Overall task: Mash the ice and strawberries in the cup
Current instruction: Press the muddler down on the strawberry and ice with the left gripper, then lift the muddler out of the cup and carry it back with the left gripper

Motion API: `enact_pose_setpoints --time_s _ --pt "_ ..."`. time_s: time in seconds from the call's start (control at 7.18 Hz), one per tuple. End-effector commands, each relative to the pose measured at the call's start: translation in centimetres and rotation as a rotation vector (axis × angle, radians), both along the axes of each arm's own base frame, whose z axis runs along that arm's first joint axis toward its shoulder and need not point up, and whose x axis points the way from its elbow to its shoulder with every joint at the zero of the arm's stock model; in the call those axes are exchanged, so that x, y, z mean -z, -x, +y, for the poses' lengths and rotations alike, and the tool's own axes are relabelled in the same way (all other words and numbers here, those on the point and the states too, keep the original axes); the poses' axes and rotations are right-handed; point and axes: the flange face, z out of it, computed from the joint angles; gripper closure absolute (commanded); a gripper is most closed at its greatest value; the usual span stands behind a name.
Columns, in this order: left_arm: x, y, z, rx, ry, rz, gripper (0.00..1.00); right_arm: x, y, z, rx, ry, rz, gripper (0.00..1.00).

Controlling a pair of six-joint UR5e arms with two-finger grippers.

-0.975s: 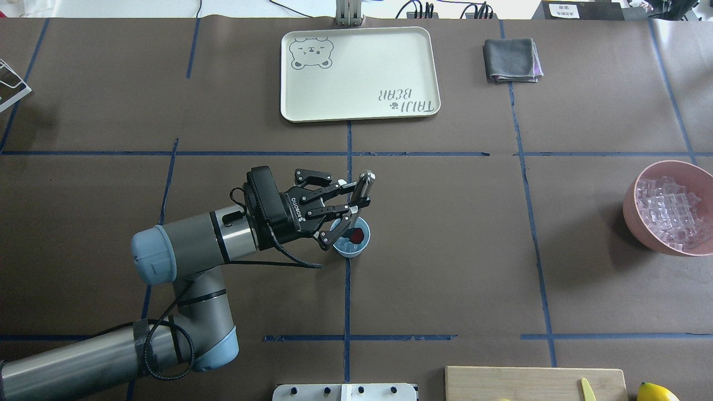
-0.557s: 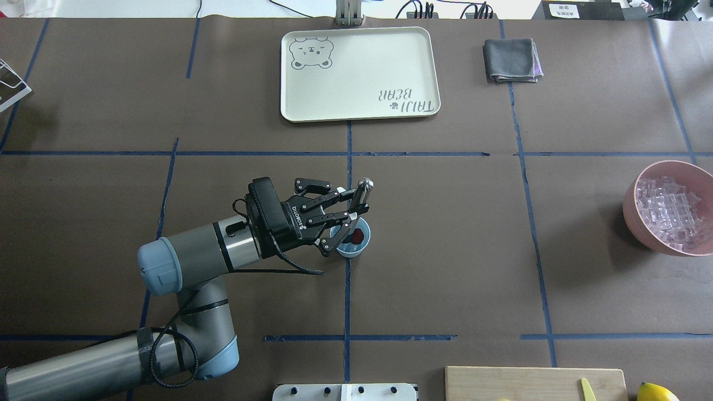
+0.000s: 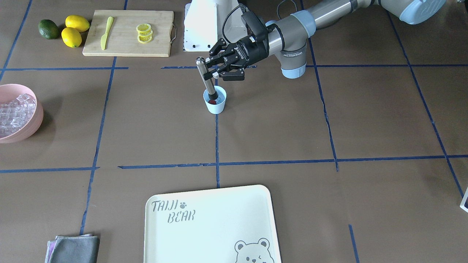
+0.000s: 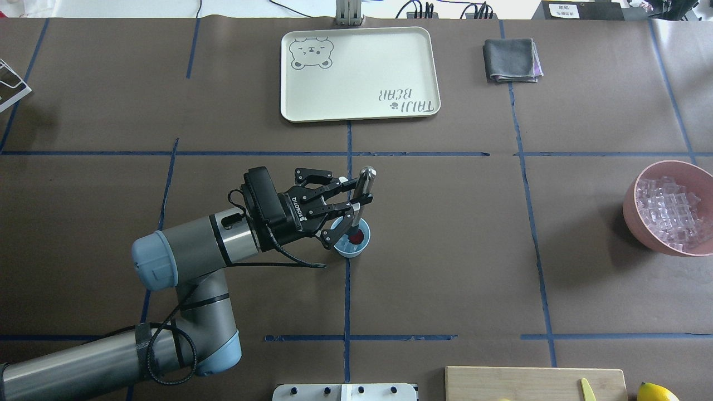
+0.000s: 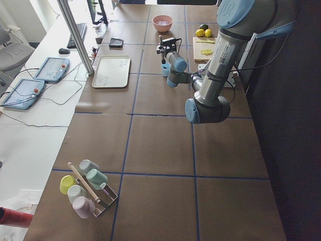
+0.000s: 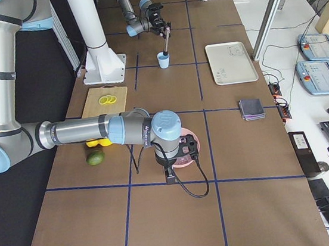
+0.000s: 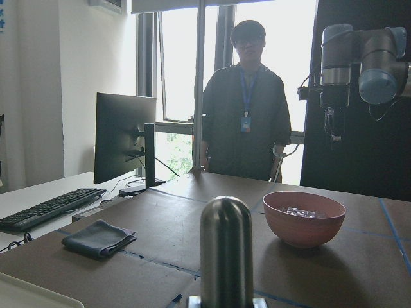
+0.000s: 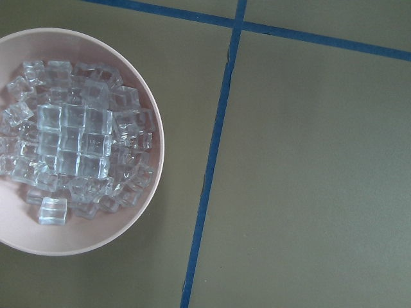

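The light-blue cup stands near the table's middle and also shows in the front view. A red strawberry lies inside it. I cannot make out ice in the cup. My left gripper is shut on a steel muddler, which is tilted with its lower end in the cup. The muddler's top shows at the bottom of the left wrist view. The ice is piled in a pink bowl at the right edge. The right wrist camera looks down on that bowl. My right gripper is open.
A cream bear tray and a folded grey cloth lie at the far side. A cutting board with lemon slices and a yellow knife, lemons and a green fruit are near the robot's base. A person stands beyond the table.
The left gripper and muddler dipped a little toward the cup, then came back up to about where they were. The cup and strawberry stayed in place.
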Motion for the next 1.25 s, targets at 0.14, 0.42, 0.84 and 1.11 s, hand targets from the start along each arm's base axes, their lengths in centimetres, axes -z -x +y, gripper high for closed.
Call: enact_pose_setpoints --time_s 0.14,0.42,0.84,1.11 --pt "5.1 2.7 -0.8 0.019 0.103 -0.194 1.0 -0.2 0.0 0.1 -0.002 -0.01 0.0 0.01" --pt "3.5 4.0 -3.0 0.025 0.251 -0.417 1.0 -0.4 0.1 0.1 -0.002 -0.005 -0.001 0.01" --pt "-4.7 10.1 -8.6 -0.101 0.467 -0.767 1.0 -0.4 0.0 0.1 -0.004 -0.005 -0.002 0.01" --pt "-13.0 15.3 -11.2 -0.178 0.712 -0.936 1.0 -0.4 0.0 0.2 -0.003 -0.004 -0.001 0.01"
